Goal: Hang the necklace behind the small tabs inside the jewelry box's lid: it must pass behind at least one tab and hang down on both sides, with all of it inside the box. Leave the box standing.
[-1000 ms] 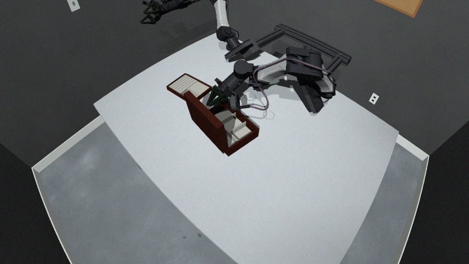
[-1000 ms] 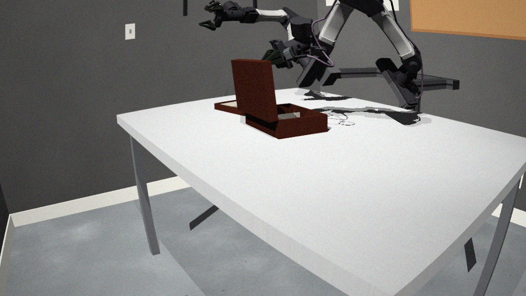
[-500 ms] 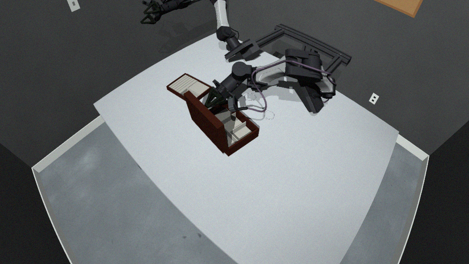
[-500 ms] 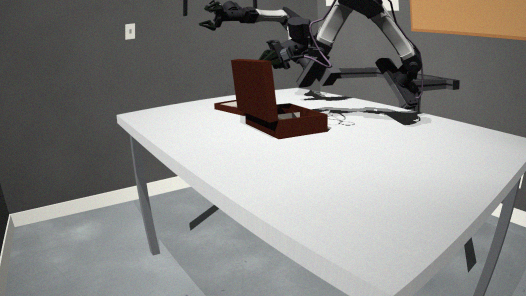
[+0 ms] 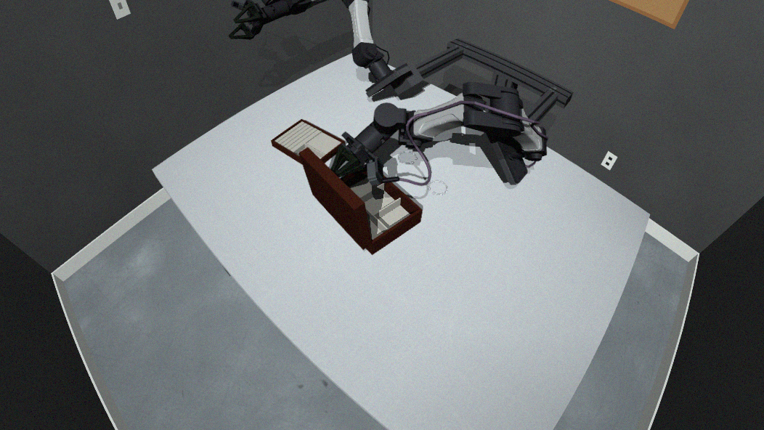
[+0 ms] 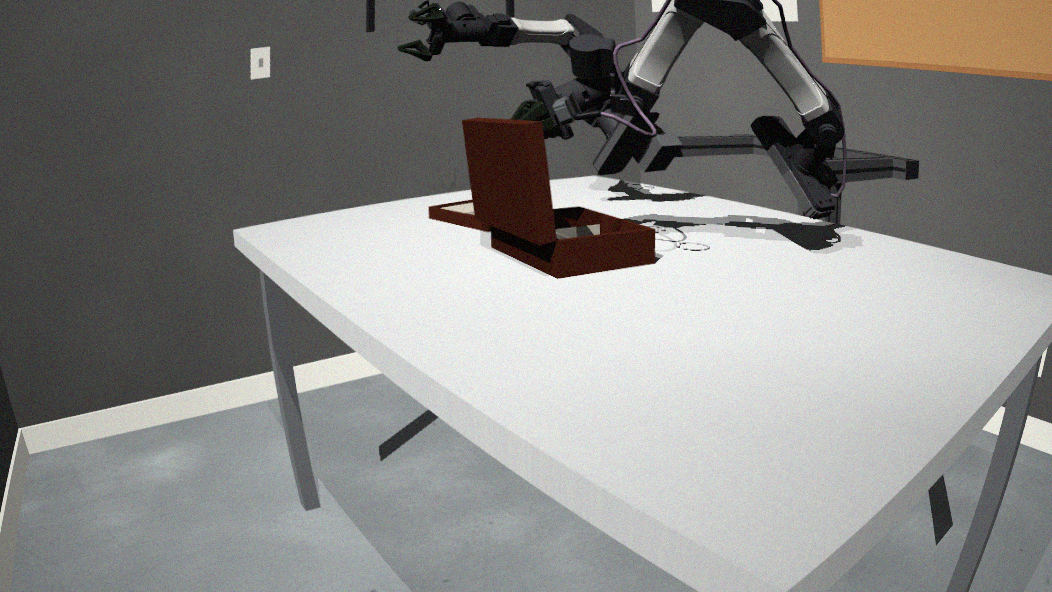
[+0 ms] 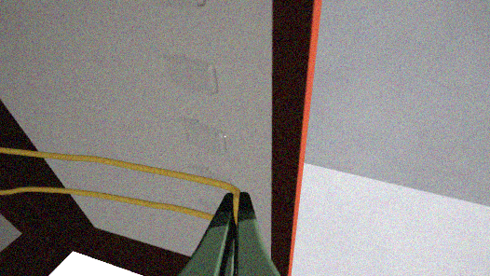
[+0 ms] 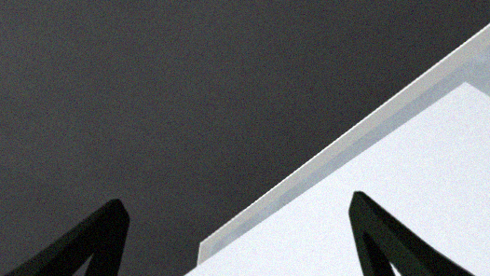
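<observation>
Box (image 5: 337,202) (image 6: 511,180) stands on tbl, lid up. L gripper (image 5: 337,172) (image 7: 238,195) pinches necklace (image 7: 154,170) inside lid, near side edge; R gripper (image 5: 232,29) (image 6: 408,29) (image 8: 238,200) open, beyond tbl edge. No legible labels.

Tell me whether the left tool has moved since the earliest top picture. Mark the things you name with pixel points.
Yes. In the top view, the left tool (image 5: 335,171) (image 6: 519,114) (image 7: 238,201) has shifted slightly closer to the jewelry box's upright lid (image 5: 336,200) (image 6: 507,180) (image 7: 116,103), which stands where it did.
</observation>
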